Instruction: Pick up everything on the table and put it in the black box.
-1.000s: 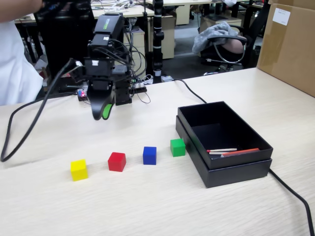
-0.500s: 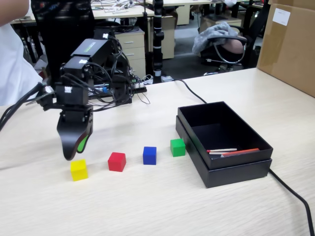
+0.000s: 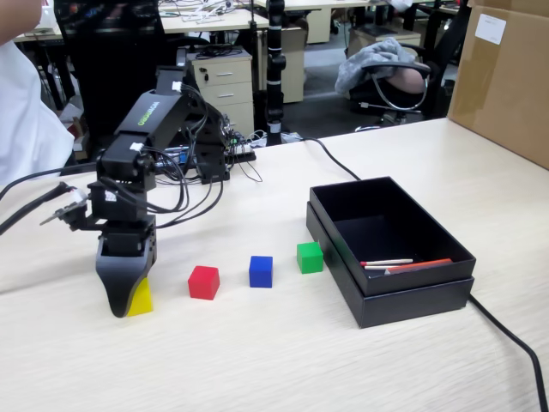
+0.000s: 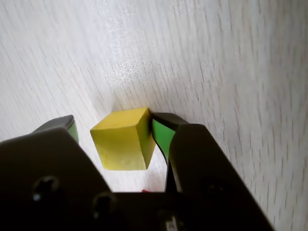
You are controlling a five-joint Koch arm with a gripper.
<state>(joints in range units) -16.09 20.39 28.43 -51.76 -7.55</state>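
Four cubes to clear, none yet inside the black box (image 3: 412, 305). Down on the worktop (image 3: 283, 360) at the left end of the row in the fixed view: claw (image 3: 127, 309) released, jaws astride the yellow cube (image 3: 141, 300). From the wrist view, claw (image 4: 113, 122) not centred: right green pad (image 4: 161, 137) at or against the yellow cube (image 4: 122, 142), clear gap on the left side, cube turned slightly so an edge rather than a flat face meets the right pad.

Judged step: closing on the yellow cube. Best done slowly, letting the cube square itself between the pads instead of squirting out forward. Worth closing fully before lifting, then rising straight up. Needs a high carry past the red cube (image 3: 203, 281), blue cube (image 3: 261, 270) and green cube (image 3: 310, 257), the last lying just beside the box wall. Should release over bare box floor, away from the thin sticks (image 3: 403, 264).
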